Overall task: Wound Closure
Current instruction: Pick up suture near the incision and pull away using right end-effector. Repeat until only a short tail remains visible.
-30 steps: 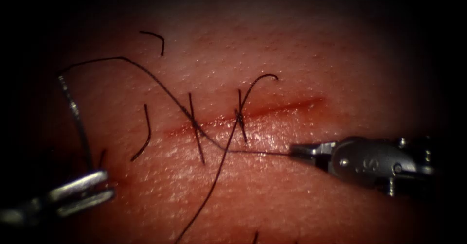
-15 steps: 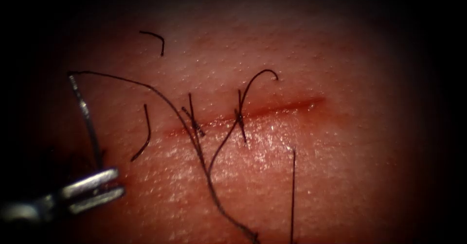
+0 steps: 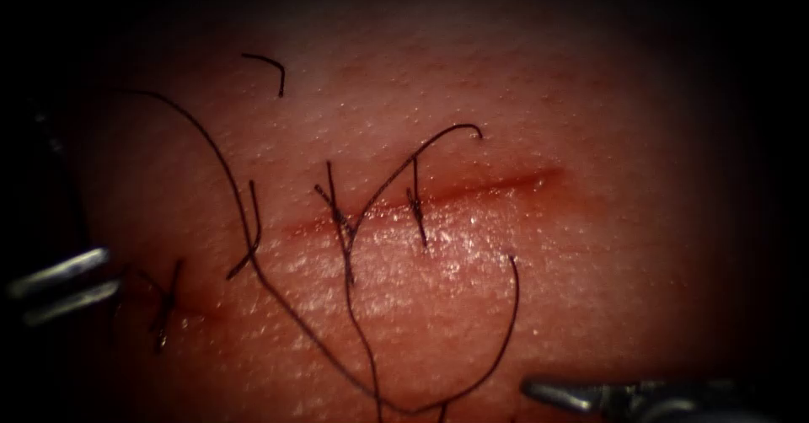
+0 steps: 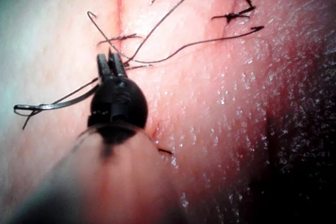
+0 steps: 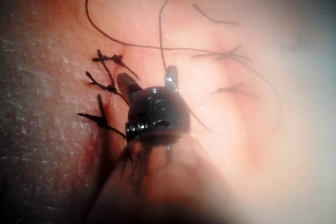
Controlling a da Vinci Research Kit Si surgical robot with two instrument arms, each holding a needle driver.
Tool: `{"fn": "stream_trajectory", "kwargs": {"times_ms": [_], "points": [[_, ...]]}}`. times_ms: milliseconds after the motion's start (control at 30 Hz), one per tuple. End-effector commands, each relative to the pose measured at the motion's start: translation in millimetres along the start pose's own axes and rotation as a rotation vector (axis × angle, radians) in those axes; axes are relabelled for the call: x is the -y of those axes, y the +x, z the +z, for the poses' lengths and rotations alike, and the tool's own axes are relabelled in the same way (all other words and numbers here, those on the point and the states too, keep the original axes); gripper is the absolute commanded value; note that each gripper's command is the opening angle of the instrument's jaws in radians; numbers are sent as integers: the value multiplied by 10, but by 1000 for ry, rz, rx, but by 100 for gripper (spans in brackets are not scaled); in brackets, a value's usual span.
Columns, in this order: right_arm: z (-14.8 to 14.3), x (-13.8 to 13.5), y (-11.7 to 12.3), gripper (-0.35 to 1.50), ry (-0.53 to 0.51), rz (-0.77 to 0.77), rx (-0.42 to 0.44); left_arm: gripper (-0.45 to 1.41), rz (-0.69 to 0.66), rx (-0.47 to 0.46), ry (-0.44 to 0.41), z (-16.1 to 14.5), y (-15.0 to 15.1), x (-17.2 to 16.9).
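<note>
tissue [image 3: 590,120]: cut [image 3: 472,189] w/ knotted stitches, loose thread [image 3: 497,347]
left tool [image 4: 112,65]: clamped on needle [image 4: 50,106]
right tool [image 5: 149,81]: jaws apart, empty

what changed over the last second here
The right pincer let go of the thread, which went from taut to a slack loop. The pincer left the endoscope view and is back low on the right, open and empty. The left pincer moved left, still shut on the needle near one end, out of the tissue. The tied stitches across the cut stayed put.
</note>
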Motion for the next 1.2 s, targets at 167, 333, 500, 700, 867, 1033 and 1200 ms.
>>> {"fn": "stream_trajectory", "kwargs": {"times_ms": [167,333,500,700,867,1033,1200], "points": [[5,-22,-29,135,1,0,3,-45,10,38,75,-4,-19,22],[26,-41,-53,128,-21,1,13,-45,9,40,81,1,-21,22],[55,-63,-81,135,-31,-8,29,-45,9,41,84,4,-21,20],[81,-73,-105,133,-46,-24,42,-45,10,44,87,4,-21,19],[82,-74,-113,34,-36,-33,102,-45,10,40,87,6,-20,18],[73,-64,-107,-35,-10,-59,159,-45,18,38,72,9,-17,14],[62,-42,-89,-35,31,-49,201,-45,24,35,62,15,-16,9]]}}
